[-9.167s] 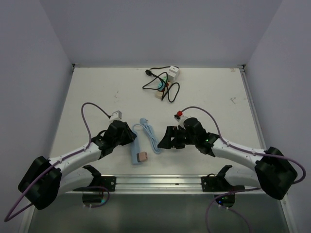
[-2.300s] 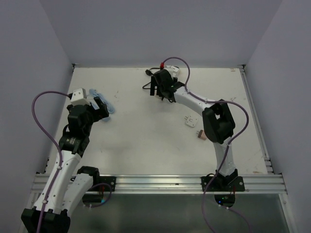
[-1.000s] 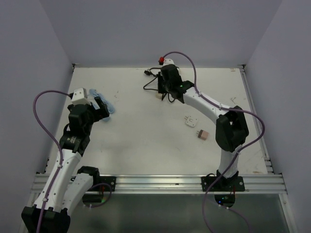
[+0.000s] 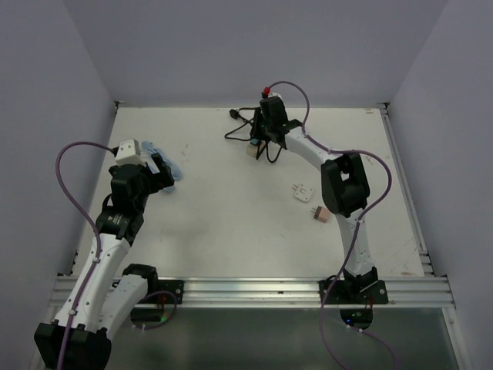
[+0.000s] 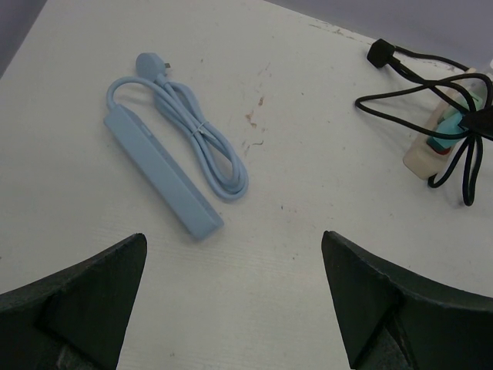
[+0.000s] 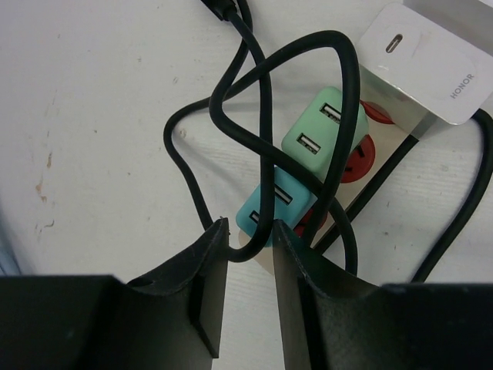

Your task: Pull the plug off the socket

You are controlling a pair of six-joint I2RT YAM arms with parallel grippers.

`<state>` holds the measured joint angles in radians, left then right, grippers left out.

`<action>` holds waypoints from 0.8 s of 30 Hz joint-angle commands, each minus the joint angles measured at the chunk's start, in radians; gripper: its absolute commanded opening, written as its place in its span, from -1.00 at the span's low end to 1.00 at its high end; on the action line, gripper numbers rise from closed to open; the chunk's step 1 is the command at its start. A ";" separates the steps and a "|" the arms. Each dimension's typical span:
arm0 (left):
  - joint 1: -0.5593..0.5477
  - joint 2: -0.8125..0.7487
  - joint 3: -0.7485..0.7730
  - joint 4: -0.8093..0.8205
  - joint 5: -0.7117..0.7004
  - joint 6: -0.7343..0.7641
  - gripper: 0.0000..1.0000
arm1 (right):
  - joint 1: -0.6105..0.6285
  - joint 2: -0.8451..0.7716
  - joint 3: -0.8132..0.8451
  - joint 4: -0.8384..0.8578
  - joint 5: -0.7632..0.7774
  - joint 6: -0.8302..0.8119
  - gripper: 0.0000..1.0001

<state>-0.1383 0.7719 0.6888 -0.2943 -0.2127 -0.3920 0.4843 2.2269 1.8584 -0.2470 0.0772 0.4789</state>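
The socket [image 6: 391, 154], a beige power strip with red outlets, lies at the far middle of the table [image 4: 254, 149]. Three plugs sit in it: a teal USB plug [image 6: 273, 208], a green one [image 6: 323, 127] and a white charger [image 6: 427, 58]. Its black cord [image 6: 266, 85] loops over them. My right gripper [image 6: 250, 231] hovers at the strip's near end, jaws narrowly open. A bend of the cord lies in the gap, and the teal plug is just beyond the tips. My left gripper [image 5: 235, 239] stands wide open and empty over bare table at the left [image 4: 162, 173].
A light blue power strip [image 5: 162, 166] with its coiled blue cord lies ahead of the left gripper. A loose white plug [image 4: 302, 192] and a pink one [image 4: 322, 213] lie on the table right of centre, near the right arm's elbow.
The right gripper went from wide open to narrowly open and moved a long way toward the far edge over the strip. Its elbow swung in to the left. The left arm has risen and opened its gripper wide.
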 commanded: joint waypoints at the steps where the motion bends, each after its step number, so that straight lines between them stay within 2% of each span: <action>1: -0.004 0.001 0.003 0.021 -0.001 0.008 0.97 | -0.001 0.017 0.033 0.023 -0.028 0.012 -0.36; 8: -0.004 0.003 0.002 0.021 0.003 0.008 0.97 | -0.001 0.027 0.031 0.014 -0.020 0.006 -0.42; 11: -0.004 0.001 0.003 0.021 0.003 0.010 0.97 | -0.001 0.039 0.047 0.003 -0.028 0.004 -0.63; 12: -0.004 0.001 0.003 0.021 0.001 0.008 0.97 | -0.001 0.039 0.048 0.005 -0.028 0.004 -0.79; 15: -0.004 0.003 0.003 0.021 0.001 0.008 0.97 | 0.000 0.025 0.038 0.020 -0.063 -0.002 -1.00; 24: -0.004 0.004 0.003 0.023 -0.001 0.008 0.97 | 0.085 -0.107 -0.050 0.043 -0.227 -0.114 -1.00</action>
<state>-0.1383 0.7753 0.6888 -0.2943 -0.2127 -0.3920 0.5056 2.2292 1.8301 -0.2214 -0.0261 0.4290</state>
